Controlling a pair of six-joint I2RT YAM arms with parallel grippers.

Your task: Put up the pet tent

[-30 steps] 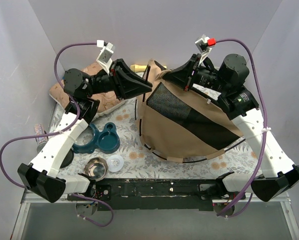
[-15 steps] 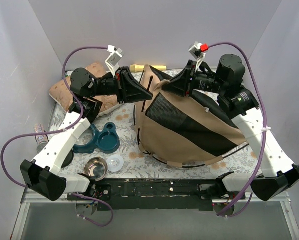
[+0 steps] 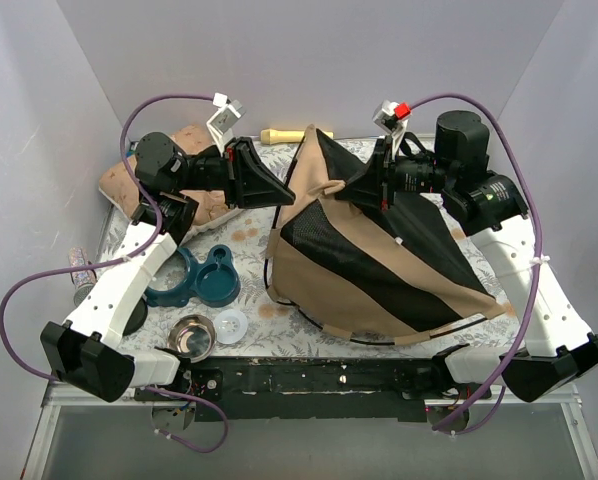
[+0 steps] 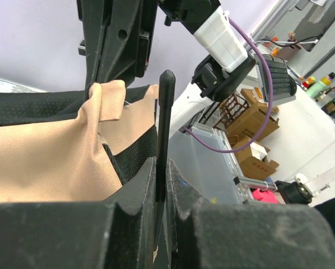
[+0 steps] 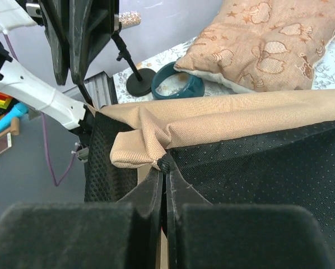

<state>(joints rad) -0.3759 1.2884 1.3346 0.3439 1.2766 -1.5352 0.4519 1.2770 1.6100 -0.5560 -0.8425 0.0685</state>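
The pet tent [image 3: 379, 270], tan fabric with a black mesh panel and black trim, stands raised in the middle of the table, its peak at the back. My left gripper [image 3: 284, 190] is shut on a thin black tent pole [image 4: 164, 129] at the tent's left edge. My right gripper [image 3: 354, 190] is shut on the black trim [image 5: 166, 163] at a folded tan corner of the tent [image 5: 139, 148] near the peak. Each arm shows in the other's wrist view. The tent's far side is hidden.
A beige-pink patterned cushion [image 3: 194, 190] lies back left under the left arm, also in the right wrist view [image 5: 268, 45]. A teal double bowl [image 3: 204, 278], a steel bowl [image 3: 190, 337] and a small white lid [image 3: 231, 325] sit front left. A yellow cylinder [image 3: 284, 135] lies at the back.
Both grippers have come down a little, lowering the raised, peaked tent. Its lower edge has spread toward the front right.
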